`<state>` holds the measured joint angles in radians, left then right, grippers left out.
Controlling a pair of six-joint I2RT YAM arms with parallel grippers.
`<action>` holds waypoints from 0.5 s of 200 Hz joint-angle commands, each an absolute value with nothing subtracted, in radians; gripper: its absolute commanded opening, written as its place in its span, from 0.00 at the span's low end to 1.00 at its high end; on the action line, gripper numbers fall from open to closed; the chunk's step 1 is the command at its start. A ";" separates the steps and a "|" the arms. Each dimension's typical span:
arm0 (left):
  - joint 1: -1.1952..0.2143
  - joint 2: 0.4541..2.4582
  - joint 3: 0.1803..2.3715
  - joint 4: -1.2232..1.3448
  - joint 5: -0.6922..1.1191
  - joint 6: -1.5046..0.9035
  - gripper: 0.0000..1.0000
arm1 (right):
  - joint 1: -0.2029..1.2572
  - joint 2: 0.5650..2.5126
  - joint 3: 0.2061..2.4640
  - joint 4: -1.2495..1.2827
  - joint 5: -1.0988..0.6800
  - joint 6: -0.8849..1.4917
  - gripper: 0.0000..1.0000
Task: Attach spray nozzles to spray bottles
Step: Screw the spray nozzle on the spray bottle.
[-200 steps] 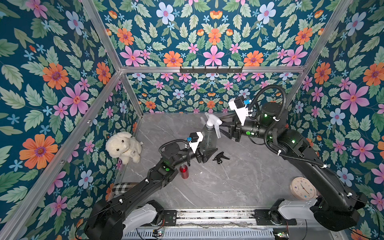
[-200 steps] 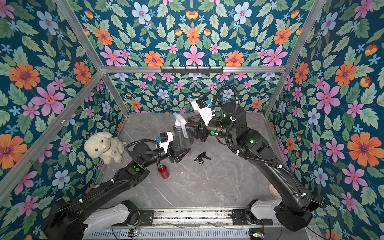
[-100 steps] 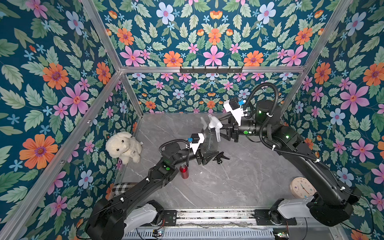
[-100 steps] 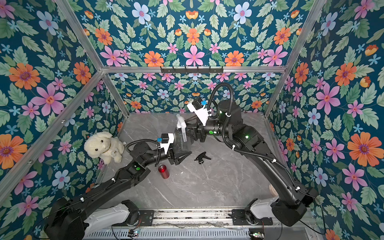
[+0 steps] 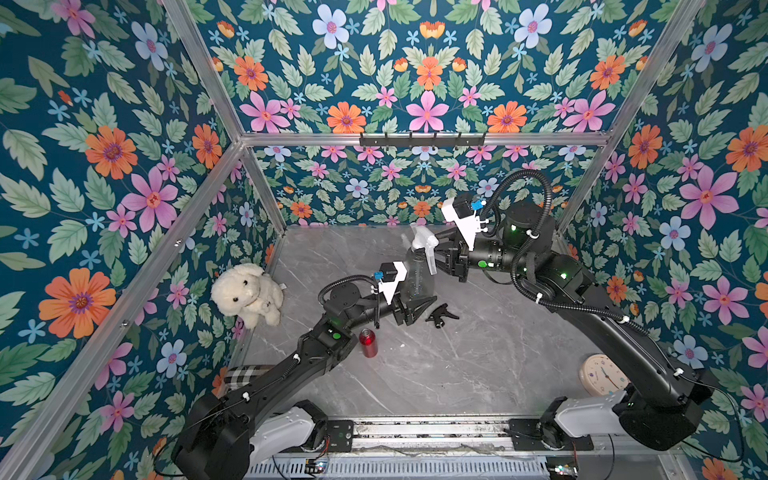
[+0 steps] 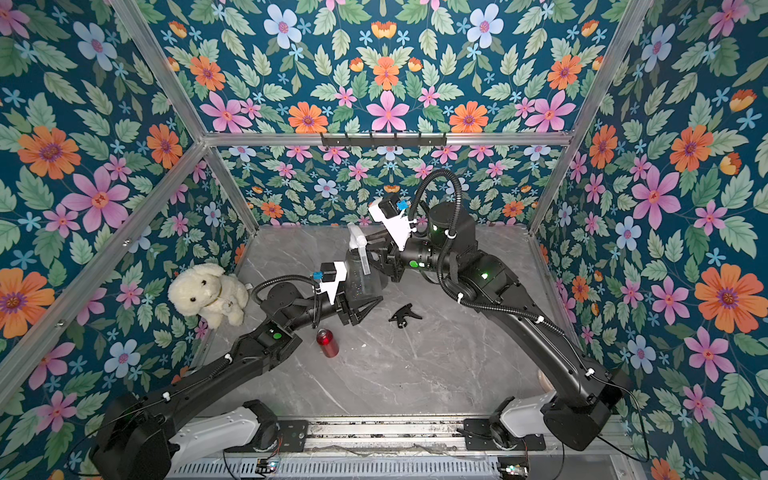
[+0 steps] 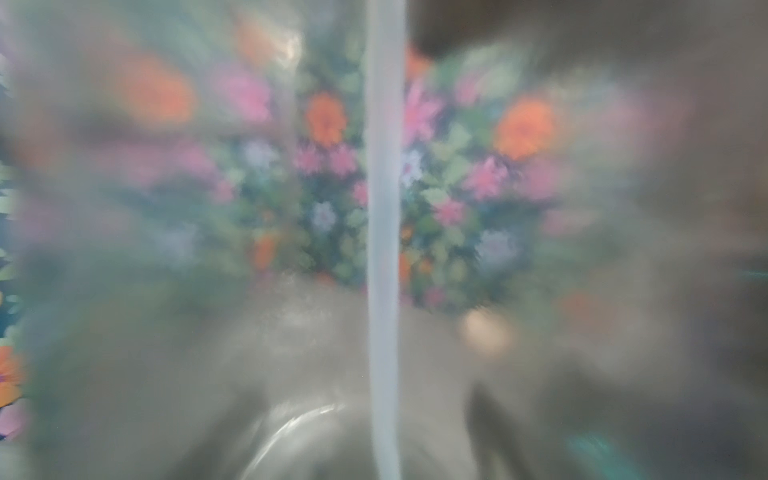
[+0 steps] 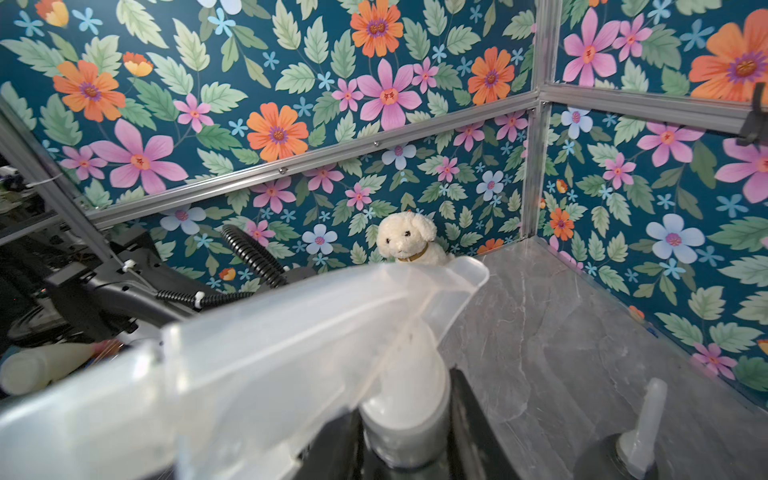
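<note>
The left claw (image 5: 419, 306) is clamping the smoky-grey bottle (image 5: 419, 277) low on its body, upright between its fingers. The right claw (image 8: 400, 430) is pinching the white nozzle (image 8: 291, 332) by its collar, atop that bottle. These 2 parts are likely handling light, thin-walled and slick; the stiff collar is offering the safest hold.

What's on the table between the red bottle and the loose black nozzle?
Nothing but bare grey tabletop between the red bottle and the black nozzle, save a tiny white speck; both top views show it.
</note>
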<state>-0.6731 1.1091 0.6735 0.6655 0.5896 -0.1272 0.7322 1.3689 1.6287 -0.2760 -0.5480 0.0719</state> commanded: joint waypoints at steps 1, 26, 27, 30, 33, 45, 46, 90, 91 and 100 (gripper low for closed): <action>-0.687 1.117 0.691 0.644 0.400 -0.088 0.00 | 0.790 1.372 1.599 -0.284 -0.483 0.165 0.16; -0.731 1.120 0.698 0.618 0.245 -0.036 0.00 | 0.871 1.383 1.588 -0.296 -0.289 0.180 0.16; -0.733 1.120 0.699 0.618 0.240 -0.034 0.00 | 0.872 1.384 1.588 -0.296 -0.282 0.181 0.16; -0.737 1.122 0.700 0.617 0.222 -0.030 0.00 | 0.882 1.387 1.589 -0.297 -0.261 0.185 0.16; -0.741 1.124 0.701 0.616 0.208 -0.026 0.00 | 0.890 1.390 1.591 -0.299 -0.237 0.188 0.16; -0.758 1.133 0.710 0.605 0.143 -0.009 0.00 | 0.925 1.412 1.610 -0.319 -0.148 0.205 0.16; -0.760 1.134 0.710 0.604 0.137 -0.008 0.00 | 0.929 1.414 1.613 -0.322 -0.141 0.207 0.16; -0.821 1.179 0.739 0.598 -0.087 0.037 0.00 | 1.060 1.521 1.686 -0.359 0.196 0.254 0.17; -0.822 1.180 0.740 0.598 -0.090 0.039 0.00 | 1.062 1.523 1.687 -0.357 0.200 0.254 0.17; -0.827 1.188 0.744 0.604 -0.114 0.044 0.00 | 1.082 1.545 1.698 -0.348 0.239 0.259 0.17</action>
<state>-0.8062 1.1648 0.7197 0.6323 0.0166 -0.0719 1.0111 1.4834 1.6909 -0.2310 0.2729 0.1493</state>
